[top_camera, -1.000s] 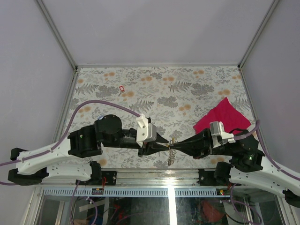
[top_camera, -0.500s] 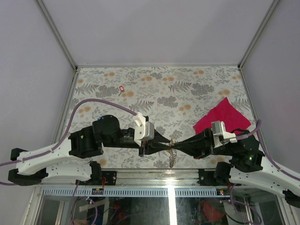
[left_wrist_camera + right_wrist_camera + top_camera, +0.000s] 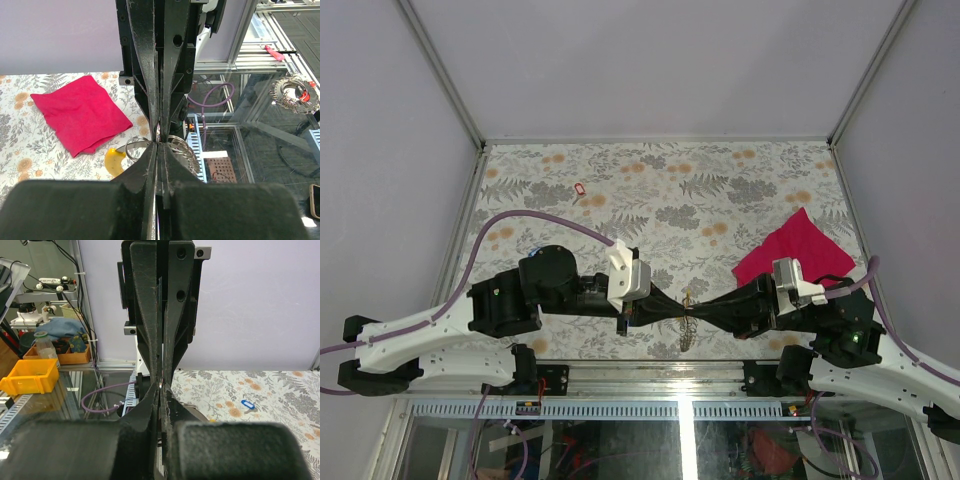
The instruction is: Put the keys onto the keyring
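Left jaws and right jaws are each pressed together, tips meeting at lower centre. The keyring hangs there in the right jaws' pinch; a red key lies upper left.

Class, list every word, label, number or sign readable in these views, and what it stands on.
None is legible.
Blue key: too small to show any lettering.
Jar beside the yellow bin: too blurred to read.
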